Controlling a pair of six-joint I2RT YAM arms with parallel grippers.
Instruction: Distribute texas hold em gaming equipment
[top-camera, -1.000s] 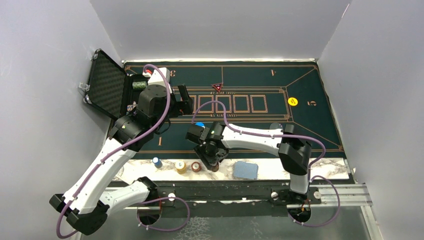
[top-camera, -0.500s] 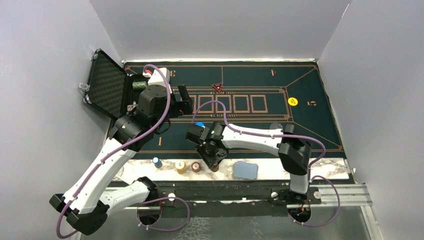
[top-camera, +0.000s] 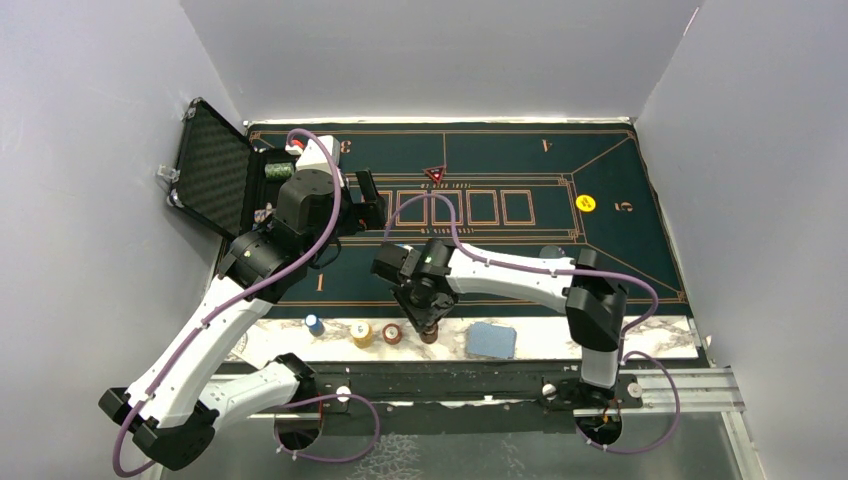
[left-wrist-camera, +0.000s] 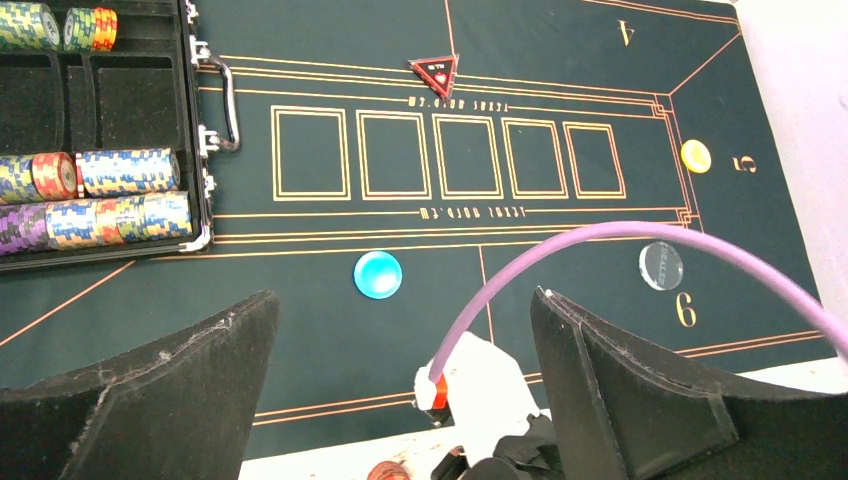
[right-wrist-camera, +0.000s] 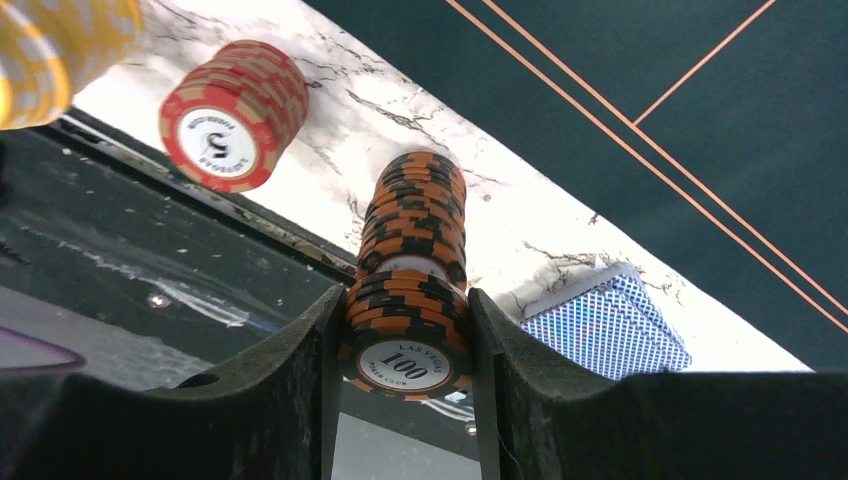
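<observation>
White walls close in a table covered by a dark green felt mat (top-camera: 500, 265) with orange lines, and a marble-patterned strip (top-camera: 560, 338) runs along its near edge.

The right gripper (right-wrist-camera: 402, 310) is down over that strip. Its jaws are partly closed, pinching the top few orange-and-black chips (right-wrist-camera: 405, 365) by their rims. The "100" face is turned up toward the wrist camera. The rest of that stack (right-wrist-camera: 415, 205) stands upright below, its axis vertical, and a sliver of pale chip face shows between the two parts.

Just right of the stack, a deck of blue-backed cards (right-wrist-camera: 605, 330) lies flat with its long side running left to right. To the left stand a red-and-white stack (right-wrist-camera: 232, 112), a yellow stack (right-wrist-camera: 60, 45) and a blue stack (top-camera: 315, 324).

The left gripper (left-wrist-camera: 398, 310) hangs over the left part of the mat with its jaws spread wide and nothing between them.

A blue disc (left-wrist-camera: 378, 274), a clear disc (left-wrist-camera: 661, 265) and a yellow disc (left-wrist-camera: 696, 156) lie flat on the felt, well apart. The red triangular marker (left-wrist-camera: 434, 72) points its tip toward the near side.

The open black case (left-wrist-camera: 130, 100) at far left holds chip rows lying on their sides.
</observation>
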